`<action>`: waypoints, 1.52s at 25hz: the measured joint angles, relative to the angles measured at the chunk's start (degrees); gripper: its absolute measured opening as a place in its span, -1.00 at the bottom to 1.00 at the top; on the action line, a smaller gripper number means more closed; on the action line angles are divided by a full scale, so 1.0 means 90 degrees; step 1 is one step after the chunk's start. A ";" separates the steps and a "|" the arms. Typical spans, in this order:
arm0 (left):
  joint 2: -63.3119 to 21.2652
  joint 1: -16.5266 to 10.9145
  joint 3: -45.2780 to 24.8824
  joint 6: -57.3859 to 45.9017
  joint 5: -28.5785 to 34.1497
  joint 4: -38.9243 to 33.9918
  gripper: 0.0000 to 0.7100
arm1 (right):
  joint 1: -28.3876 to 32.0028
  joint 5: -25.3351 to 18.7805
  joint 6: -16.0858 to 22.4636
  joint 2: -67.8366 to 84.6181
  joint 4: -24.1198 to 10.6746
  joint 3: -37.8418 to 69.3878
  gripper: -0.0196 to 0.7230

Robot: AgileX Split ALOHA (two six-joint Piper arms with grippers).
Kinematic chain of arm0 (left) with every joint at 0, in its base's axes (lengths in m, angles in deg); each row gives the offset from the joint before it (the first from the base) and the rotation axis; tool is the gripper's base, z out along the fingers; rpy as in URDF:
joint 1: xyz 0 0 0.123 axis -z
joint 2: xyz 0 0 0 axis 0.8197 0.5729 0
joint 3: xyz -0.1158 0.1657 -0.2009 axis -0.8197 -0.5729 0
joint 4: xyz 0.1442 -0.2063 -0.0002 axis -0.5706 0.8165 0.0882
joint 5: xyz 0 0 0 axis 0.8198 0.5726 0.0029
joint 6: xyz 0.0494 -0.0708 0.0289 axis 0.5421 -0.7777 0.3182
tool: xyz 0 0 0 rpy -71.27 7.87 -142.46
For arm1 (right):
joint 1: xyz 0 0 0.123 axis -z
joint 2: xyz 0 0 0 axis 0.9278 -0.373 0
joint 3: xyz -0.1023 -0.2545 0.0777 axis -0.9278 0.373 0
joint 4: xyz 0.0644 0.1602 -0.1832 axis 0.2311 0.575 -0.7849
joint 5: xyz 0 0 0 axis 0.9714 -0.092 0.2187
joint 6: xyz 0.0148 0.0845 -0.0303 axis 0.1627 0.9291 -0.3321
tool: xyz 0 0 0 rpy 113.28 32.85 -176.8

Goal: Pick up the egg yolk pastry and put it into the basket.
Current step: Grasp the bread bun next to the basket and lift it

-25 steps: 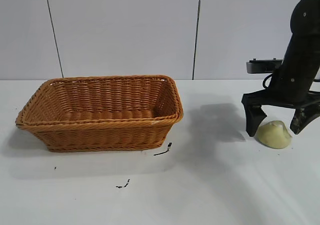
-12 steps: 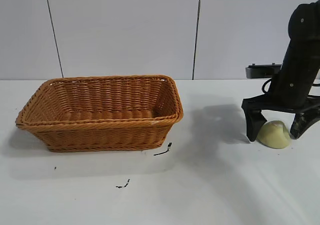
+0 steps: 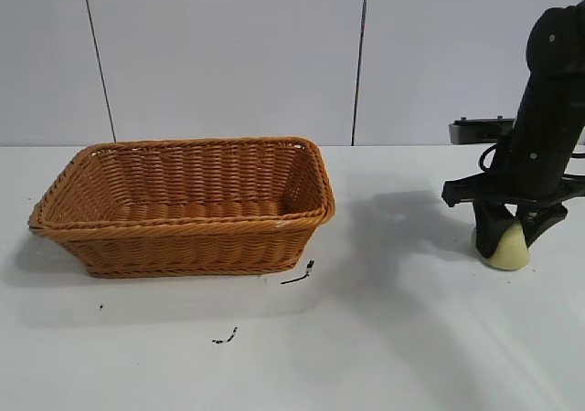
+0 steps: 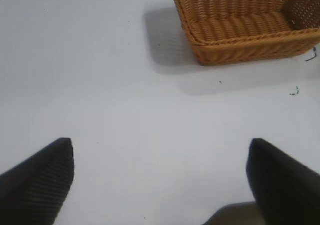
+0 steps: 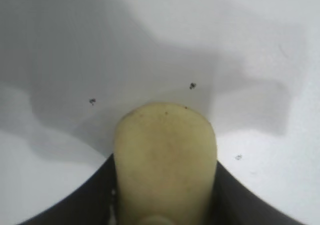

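The pale yellow egg yolk pastry (image 3: 506, 247) sits on the white table at the right, squeezed narrow between the fingers of my right gripper (image 3: 508, 233). In the right wrist view the pastry (image 5: 165, 155) fills the gap between the two black fingers, which press on both its sides. The orange-brown wicker basket (image 3: 183, 233) stands at the left of the table, well apart from the pastry; it also shows in the left wrist view (image 4: 240, 45). My left gripper (image 4: 160, 180) is open and empty over bare table, out of the exterior view.
Small black specks lie on the table in front of the basket (image 3: 298, 274) (image 3: 225, 337). A dark flat device (image 3: 480, 126) is mounted on my right arm.
My right gripper's fingers have closed from wide open on either side of the pastry to tight against it. The pastry now looks squeezed narrower and taller.
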 joint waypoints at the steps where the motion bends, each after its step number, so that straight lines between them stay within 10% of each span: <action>1: 0.0000 0.0000 0.0000 0.0000 0.0000 0.0000 0.96 | 0.0000 0.0000 0.0000 0.0000 0.0000 0.0000 -0.40; 21: 0.0000 0.0000 0.0000 0.0000 0.0000 0.0000 0.96 | 0.0000 -0.0088 0.0000 0.0118 -0.0018 -0.0035 -0.59; 38: 0.0000 0.0000 0.0000 0.0000 0.0000 0.0000 0.96 | -0.0146 -0.2314 0.0028 0.0781 0.0081 -0.2893 -0.59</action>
